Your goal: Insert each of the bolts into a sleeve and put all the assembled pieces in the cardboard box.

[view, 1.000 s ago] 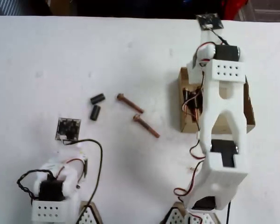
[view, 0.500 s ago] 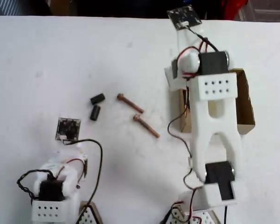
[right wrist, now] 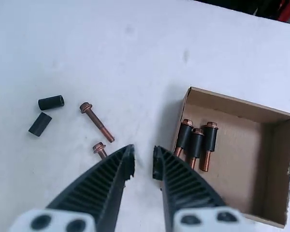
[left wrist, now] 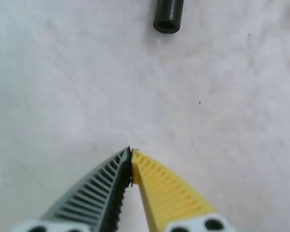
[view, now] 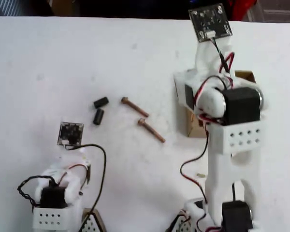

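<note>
Loose bolts: You are looking at the upper bolt [view: 134, 107] and the lower bolt [view: 151, 130], lying flat left of centre in the high view. Both long axes are running diagonally, with the heads toward the upper left and the shanks toward the lower right.
Loose sleeves: The upper sleeve [view: 101, 102] is lying almost crosswise. The lower sleeve [view: 98, 116] is lying closer to upright in the frame, just below it. Both are sitting left of the bolts, apart from them.
Assembled pieces: Three assembled pieces [right wrist: 196, 143] are lying side by side in the cardboard box [right wrist: 232, 104], parallel, with their heads toward the far table edge.
Surface: Everything is resting on a white table [view: 63, 58]. A dark strip [view: 111, 7] is running beyond its far edge.
Right gripper: The right gripper [right wrist: 142, 162] is hanging above the table between the lower bolt and the box. Its fingers [right wrist: 121, 169] are standing slightly apart, holding nothing.
Left gripper: The left gripper [left wrist: 131, 154] is hanging over bare table, and its fingers [left wrist: 111, 179] are pressing together on nothing.
</note>
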Robot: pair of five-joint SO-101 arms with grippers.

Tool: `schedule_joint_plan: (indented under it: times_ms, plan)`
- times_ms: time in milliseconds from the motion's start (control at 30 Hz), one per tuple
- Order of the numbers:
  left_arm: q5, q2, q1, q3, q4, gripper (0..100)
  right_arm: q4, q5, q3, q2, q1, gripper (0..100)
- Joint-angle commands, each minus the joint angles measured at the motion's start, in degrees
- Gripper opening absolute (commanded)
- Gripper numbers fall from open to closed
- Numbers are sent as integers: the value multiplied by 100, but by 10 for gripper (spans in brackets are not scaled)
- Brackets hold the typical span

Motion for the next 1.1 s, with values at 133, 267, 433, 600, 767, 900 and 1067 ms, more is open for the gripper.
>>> schedule_joint_plan:
  times_ms: [133,267,433,600,767,900,1067]
  plan:
    - [-53,-57,-40,-9,-97,20,154,-35,712,-1165,-48,55]
    - [-53,-57,-40,-9,-123,20,48,-35,1407,-1727,-48,57]
    - [-53,-57,-259,0,-791,20,-1015,-62,3086,-2404,-48,57]
    - [-62,-57,-963,0,-1257,20,-2457,-70,5064,-3134,-48,56]
    - [-360,-57,-1376,0,-1398,20,-3785,-79,6681,-3679,-48,56]
    - [-1538,-57,-1385,0,-1354,20,-4418,-79,7473,-3943,-48,56]
    - [-2646,-57,-1376,0,-1143,20,-4532,-79,7868,-3960,-48,56]
